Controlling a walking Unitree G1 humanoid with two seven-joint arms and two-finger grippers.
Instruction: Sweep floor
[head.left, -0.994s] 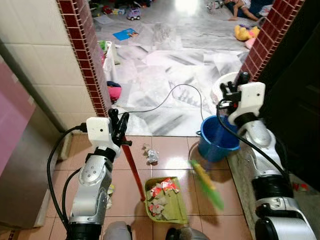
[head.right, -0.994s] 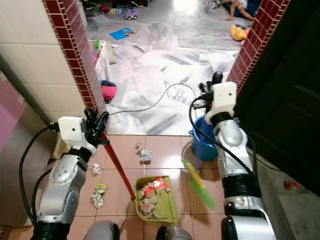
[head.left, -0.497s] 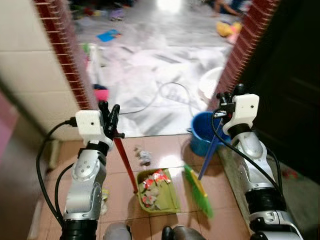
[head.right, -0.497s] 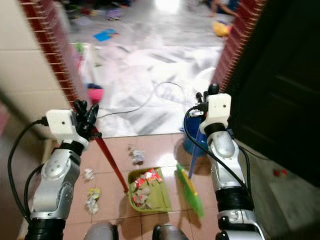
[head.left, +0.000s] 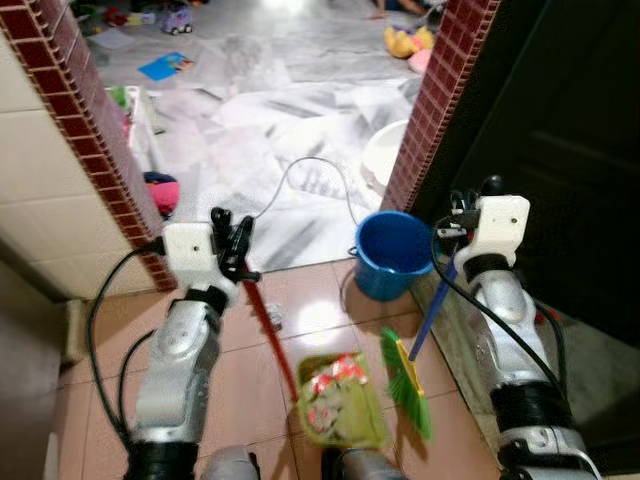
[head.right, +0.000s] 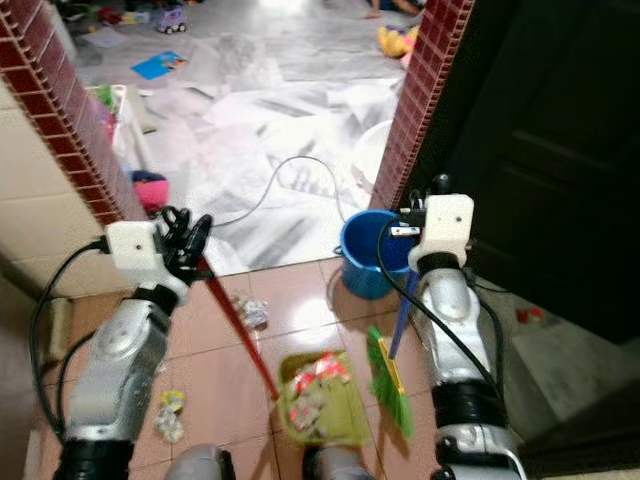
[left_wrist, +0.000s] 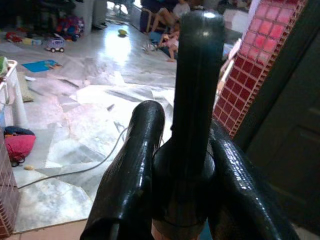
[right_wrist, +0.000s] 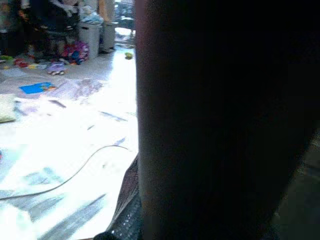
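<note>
On the tiled floor (head.right: 225, 365) by the doorway, the left end effector (head.left: 235, 250) is clenched around the red handle (head.right: 237, 330) of a green dustpan (head.right: 320, 400) holding scraps of litter. The right end effector (head.right: 425, 215) grips the blue stick of a green broom (head.right: 388, 380), whose bristles rest just beside the dustpan. A blue bucket (head.right: 366, 252) stands behind, with crumpled litter (head.right: 250, 312) near the handle.

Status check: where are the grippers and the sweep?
Left gripper shut on red dustpan handle. Right gripper holds blue broom handle. Dustpan loaded; crumpled litter remains. Blue bucket close ahead.
</note>
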